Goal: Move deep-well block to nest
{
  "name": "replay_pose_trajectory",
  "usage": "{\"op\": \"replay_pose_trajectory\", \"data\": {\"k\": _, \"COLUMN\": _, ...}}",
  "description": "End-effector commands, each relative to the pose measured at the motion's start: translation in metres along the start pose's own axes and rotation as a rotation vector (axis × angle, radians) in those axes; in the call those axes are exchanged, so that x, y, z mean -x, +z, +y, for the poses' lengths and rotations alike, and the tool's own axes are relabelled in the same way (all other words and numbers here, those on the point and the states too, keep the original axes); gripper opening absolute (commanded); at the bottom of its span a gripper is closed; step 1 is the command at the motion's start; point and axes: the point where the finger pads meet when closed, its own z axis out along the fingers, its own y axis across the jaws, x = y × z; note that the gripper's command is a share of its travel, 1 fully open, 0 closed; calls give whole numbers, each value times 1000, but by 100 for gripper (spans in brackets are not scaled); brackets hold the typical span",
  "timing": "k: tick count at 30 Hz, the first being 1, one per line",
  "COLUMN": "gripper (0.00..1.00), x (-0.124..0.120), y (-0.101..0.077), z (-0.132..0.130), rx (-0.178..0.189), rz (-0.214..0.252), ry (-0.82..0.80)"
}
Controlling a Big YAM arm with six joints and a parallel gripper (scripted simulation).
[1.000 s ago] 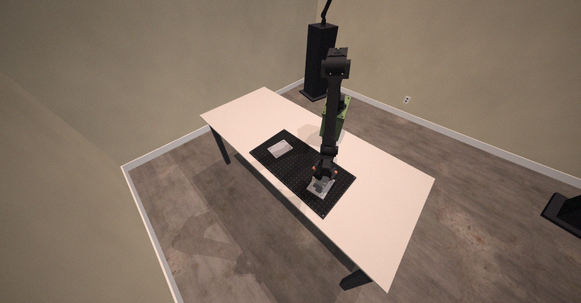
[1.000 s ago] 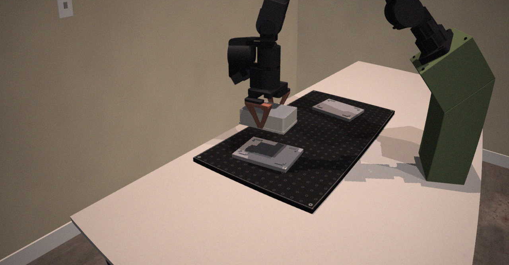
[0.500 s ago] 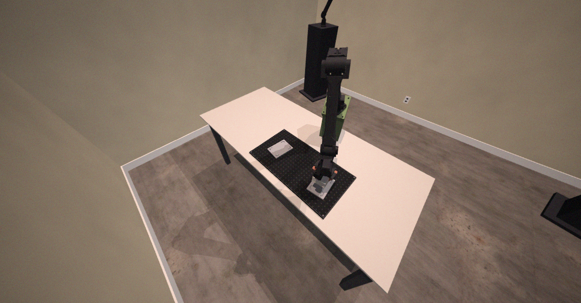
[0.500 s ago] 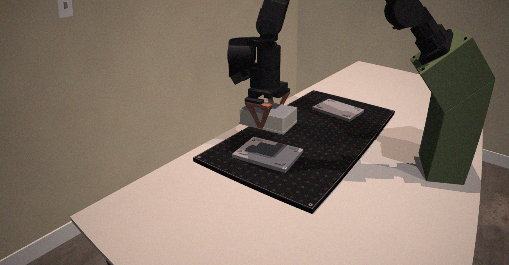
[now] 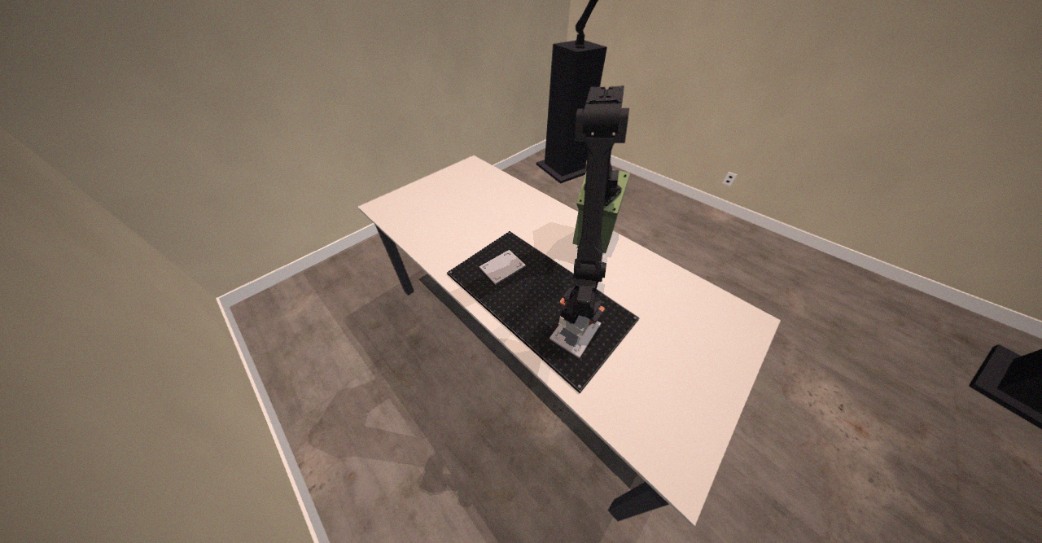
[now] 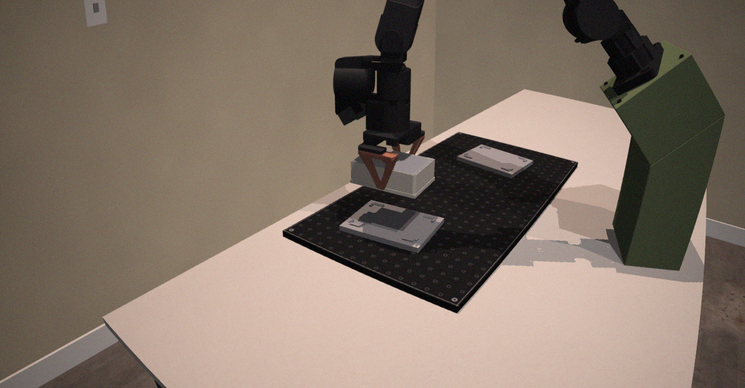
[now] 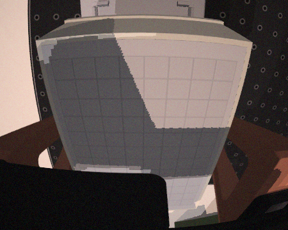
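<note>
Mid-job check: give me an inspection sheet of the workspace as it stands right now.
Surface: pale table carrying a black hole-pattern board.
Job's things: grey well block lifted, level, above the near nest; far nest bare.
Clutter: nothing seen.
Grippers: tool shut on the block, fingers on its long sides.
Cables: nothing seen.
Surroundings: green arm pedestal on the table; black stand in the corner; wall plate.
</note>
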Motion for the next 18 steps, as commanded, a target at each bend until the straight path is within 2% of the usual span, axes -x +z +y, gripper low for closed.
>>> {"op": "replay_pose_trajectory", "data": {"k": 1, "gripper": 0, "x": 12, "y": 8, "z": 3, "rx": 7, "rz": -20, "ry": -3}}
{"op": "replay_pose_trajectory", "data": {"k": 18, "gripper": 0, "x": 10, "y": 34, "z": 1, "rx": 3, "rz": -15, "ry": -5}}
